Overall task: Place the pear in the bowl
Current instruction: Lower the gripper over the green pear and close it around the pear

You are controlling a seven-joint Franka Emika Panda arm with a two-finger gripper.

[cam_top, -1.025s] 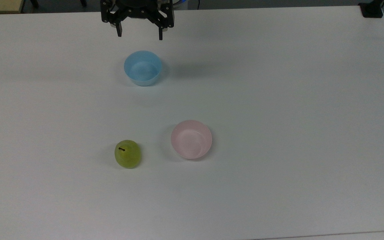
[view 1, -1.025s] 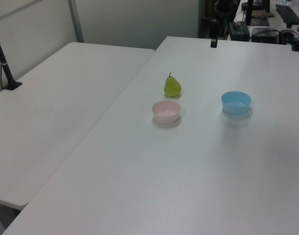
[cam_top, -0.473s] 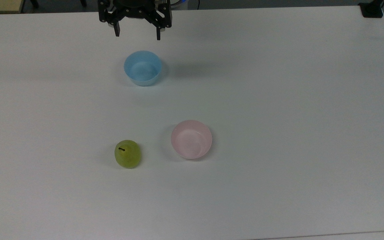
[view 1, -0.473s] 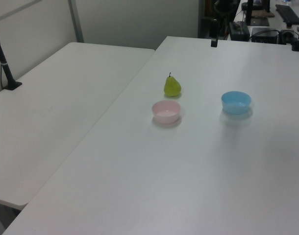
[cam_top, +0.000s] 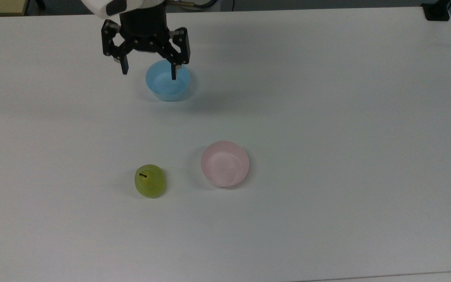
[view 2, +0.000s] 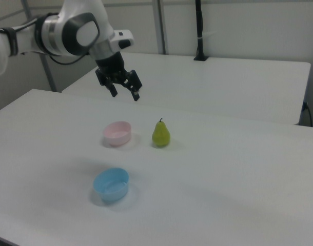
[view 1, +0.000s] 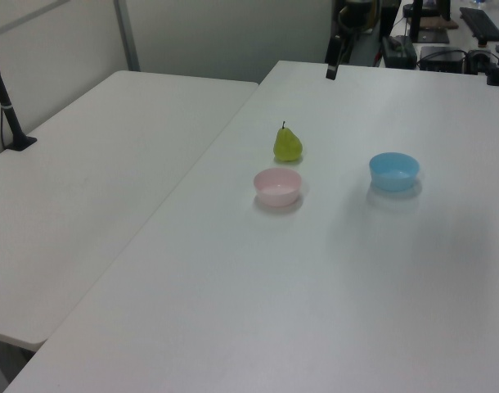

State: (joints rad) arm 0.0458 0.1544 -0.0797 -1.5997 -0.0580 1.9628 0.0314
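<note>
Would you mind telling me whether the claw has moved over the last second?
Yes. In the top view the open black claw has come down the picture and slightly left; one fingertip now overlaps the light blue plastic bowl, which it previously sat clear above.

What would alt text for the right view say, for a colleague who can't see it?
A robot arm's open pincer hangs in the air above a white table, holding nothing. Below it, a pale pink bowl sits empty with a yellow-green pear upright just to the right view's right; a light blue bowl sits nearer the camera.

Blue bowl's [cam_top: 168, 84] far rim behind a claw [cam_top: 149, 72] finger
</note>
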